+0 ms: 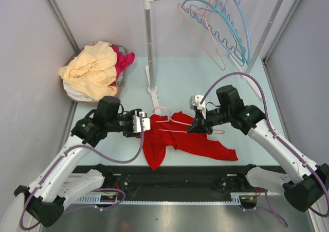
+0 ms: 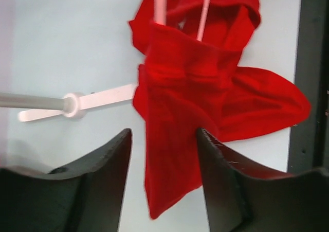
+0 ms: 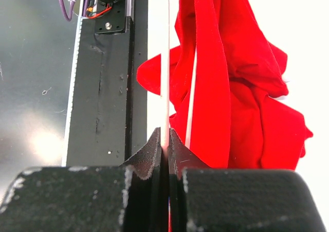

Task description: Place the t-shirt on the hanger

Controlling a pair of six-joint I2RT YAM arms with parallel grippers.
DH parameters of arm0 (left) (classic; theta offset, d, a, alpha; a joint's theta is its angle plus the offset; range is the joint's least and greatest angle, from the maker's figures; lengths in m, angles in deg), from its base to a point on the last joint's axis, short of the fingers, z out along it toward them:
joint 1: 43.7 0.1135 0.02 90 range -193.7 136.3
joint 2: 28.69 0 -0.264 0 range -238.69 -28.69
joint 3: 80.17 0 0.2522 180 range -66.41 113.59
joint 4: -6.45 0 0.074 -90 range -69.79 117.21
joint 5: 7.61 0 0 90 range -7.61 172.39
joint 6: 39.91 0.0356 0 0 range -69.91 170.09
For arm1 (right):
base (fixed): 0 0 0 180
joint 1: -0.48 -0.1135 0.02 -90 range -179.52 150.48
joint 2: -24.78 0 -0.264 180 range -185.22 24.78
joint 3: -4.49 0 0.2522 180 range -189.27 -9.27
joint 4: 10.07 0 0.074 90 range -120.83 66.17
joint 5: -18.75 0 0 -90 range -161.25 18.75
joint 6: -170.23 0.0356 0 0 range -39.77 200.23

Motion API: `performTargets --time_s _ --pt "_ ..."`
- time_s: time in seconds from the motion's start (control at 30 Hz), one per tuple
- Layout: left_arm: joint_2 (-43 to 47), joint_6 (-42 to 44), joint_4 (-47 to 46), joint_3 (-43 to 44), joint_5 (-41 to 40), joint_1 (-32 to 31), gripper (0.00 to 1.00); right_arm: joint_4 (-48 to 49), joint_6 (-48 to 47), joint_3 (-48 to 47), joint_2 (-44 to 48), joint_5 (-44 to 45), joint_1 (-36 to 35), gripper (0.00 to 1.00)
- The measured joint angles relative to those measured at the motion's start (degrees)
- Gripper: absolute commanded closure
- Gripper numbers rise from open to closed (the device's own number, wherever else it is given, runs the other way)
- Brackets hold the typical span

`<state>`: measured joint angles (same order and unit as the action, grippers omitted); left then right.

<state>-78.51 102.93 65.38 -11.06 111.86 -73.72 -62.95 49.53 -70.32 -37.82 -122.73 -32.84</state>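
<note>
The red t-shirt (image 1: 177, 141) lies crumpled at the table's near middle, and a flap of it hangs toward the front edge. The salmon-pink hanger (image 1: 181, 123) lies across it with its hook toward the rack pole; red cloth covers its left end. My right gripper (image 1: 198, 125) is shut on a thin hanger bar (image 3: 167, 62), with the shirt (image 3: 241, 88) just beside it. My left gripper (image 1: 146, 124) is open at the shirt's left edge. In the left wrist view its fingers (image 2: 115, 160) frame the hanging flap (image 2: 175, 155), and two hanger bars (image 2: 160, 3) run under a red fold.
A clothes rack pole (image 1: 149, 47) stands behind the shirt; its white foot (image 2: 97, 99) shows in the left wrist view. Blue hangers (image 1: 229, 34) and a second pink hanger (image 1: 201, 36) hang at back right. A yellow and magenta clothes pile (image 1: 92, 70) sits back left. A black rail (image 1: 175, 178) lines the near edge.
</note>
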Motion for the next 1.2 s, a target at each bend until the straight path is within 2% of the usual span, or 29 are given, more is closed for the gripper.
performTargets --time_s 0.07,0.23,0.33,0.37,0.5,0.6,0.63,0.7,0.73,0.83,1.0,1.2 --pt "-1.5 0.8 0.5 -0.8 1.1 0.0 0.55 0.1 -0.2 0.0 0.0 0.1 -0.2 1.00" --pt "-6.0 -0.5 -1.5 -0.9 4.3 -0.4 0.67 0.8 -0.9 0.0 -1.0 0.2 -2.1 1.00" --pt "-7.9 -3.4 -4.0 -0.7 5.7 -3.0 0.78 1.4 -0.9 -0.2 -2.8 0.9 -3.4 1.00" --pt "-7.9 -4.3 -4.8 -0.6 5.9 -4.2 0.86 1.6 -0.9 -0.2 -3.4 0.9 -3.5 1.00" --pt "-7.3 -9.6 -7.7 -0.3 4.0 -7.7 0.98 1.6 -0.7 -1.1 -5.9 0.4 -3.7 1.00" --pt "-7.1 -14.1 -8.6 -0.3 2.3 -7.7 1.00 1.9 0.5 -2.6 -7.0 1.5 -3.4 0.79" --pt "-7.0 -15.9 -9.2 -0.3 1.6 -7.7 1.00 2.3 1.4 -3.0 -7.3 2.0 -3.1 0.56" --pt "-7.1 -19.7 -11.7 -0.3 0.8 -8.3 1.00 5.4 5.2 -3.8 -7.8 3.7 -2.2 0.26" --pt "-7.2 -21.5 -13.0 -0.4 0.2 -8.7 1.00 7.9 7.6 -4.4 -8.1 4.9 -1.5 0.01" --pt "-7.1 -28.7 -18.8 -1.8 -1.4 -8.2 1.00 13.6 14.6 -4.9 -7.4 9.1 2.4 0.00" --pt "-6.8 -37.6 -25.2 -3.7 -5.7 -6.4 1.00 14.8 23.5 -3.9 -2.2 17.4 9.3 0.04" --pt "-6.8 -41.6 -25.8 -3.8 -7.3 -6.7 1.00 14.5 30.6 0.0 5.3 31.1 2.6 0.07"
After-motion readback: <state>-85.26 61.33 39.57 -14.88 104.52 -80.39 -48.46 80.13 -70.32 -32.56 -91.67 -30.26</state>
